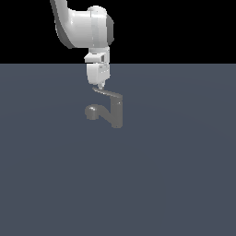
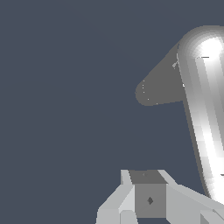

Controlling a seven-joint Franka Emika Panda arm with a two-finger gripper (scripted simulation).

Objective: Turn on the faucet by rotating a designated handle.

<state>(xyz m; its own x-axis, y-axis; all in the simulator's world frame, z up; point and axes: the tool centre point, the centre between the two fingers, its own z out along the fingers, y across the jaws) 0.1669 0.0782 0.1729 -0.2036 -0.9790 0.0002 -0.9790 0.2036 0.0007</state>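
The grey faucet [image 1: 116, 112] stands on the flat floor in the middle of the exterior view. Its upright body carries a curved spout with a rounded head [image 1: 92, 111] toward the exterior view's left. The handle [image 1: 107, 93] is a thin lever running from the body's top to the exterior view's left. My gripper [image 1: 98, 86] hangs straight down over the lever's free end, its fingertips touching or almost touching it. The fingers look pressed together with nothing between them. In the wrist view the gripper [image 2: 148, 189] lies beside the bright handle [image 2: 205, 118], and the darker spout [image 2: 157, 87] lies below.
A plain dark blue-grey floor [image 1: 175, 184] spreads all around the faucet. The white arm [image 1: 87, 27] comes down from the top of the exterior view. Nothing else shows.
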